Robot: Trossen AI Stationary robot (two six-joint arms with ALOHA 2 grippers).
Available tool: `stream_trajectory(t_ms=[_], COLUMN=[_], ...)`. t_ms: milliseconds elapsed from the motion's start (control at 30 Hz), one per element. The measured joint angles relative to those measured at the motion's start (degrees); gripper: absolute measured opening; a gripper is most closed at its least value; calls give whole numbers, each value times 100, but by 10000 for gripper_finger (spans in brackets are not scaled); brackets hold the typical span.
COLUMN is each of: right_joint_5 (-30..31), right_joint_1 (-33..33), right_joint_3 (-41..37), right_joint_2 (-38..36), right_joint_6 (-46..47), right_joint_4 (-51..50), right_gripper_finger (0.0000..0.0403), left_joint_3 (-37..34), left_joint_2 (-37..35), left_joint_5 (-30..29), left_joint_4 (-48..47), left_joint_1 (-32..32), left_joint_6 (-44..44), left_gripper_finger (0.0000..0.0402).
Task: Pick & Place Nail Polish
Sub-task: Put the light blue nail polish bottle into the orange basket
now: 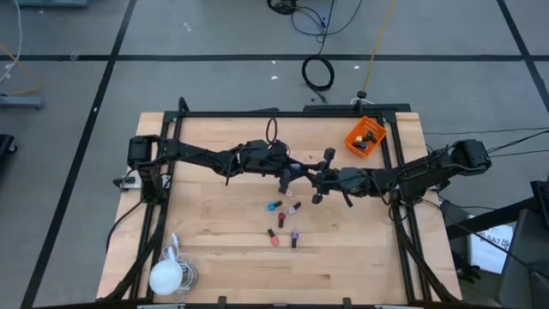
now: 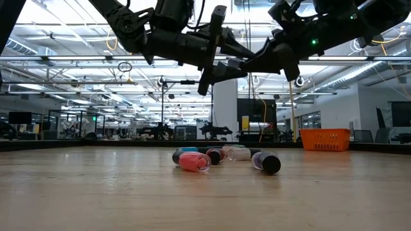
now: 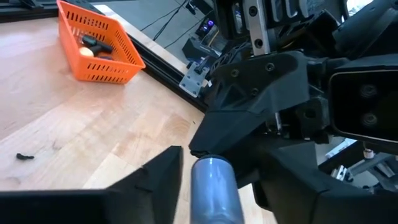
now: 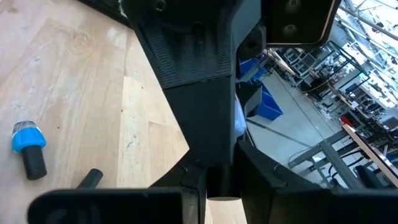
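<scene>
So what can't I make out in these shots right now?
- High view: where the left gripper meets the right gripper, any bottle between them is too small.
- Right wrist view: the other arm blocks the middle.
- Orange bin: contents too small to count.
- Low view: bottles overlap.

Overhead, table-level, 2 close wrist views

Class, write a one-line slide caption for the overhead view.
Two arms meet above the table's centre, over scattered nail polish bottles, with an orange bin at the far right corner.
</scene>
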Motion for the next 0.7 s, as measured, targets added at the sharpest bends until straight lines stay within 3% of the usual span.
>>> stream_trajectory(t_ms=[333, 700], right_joint_5=[18, 52], right_joint_1=[0, 0], right_joint_3=[-7, -3], right_joint_2=[0, 0], right_joint_6=[-21, -18], right_joint_4=[-76, -180], right_gripper_finger=[49, 59], left_joint_3=[-2, -4], left_joint_2=[-2, -2], left_joint_5=[29, 141], left_joint_4=[-26, -5], left_joint_1=[9, 130], left_joint_6=[54, 404], left_gripper_finger=[93, 55])
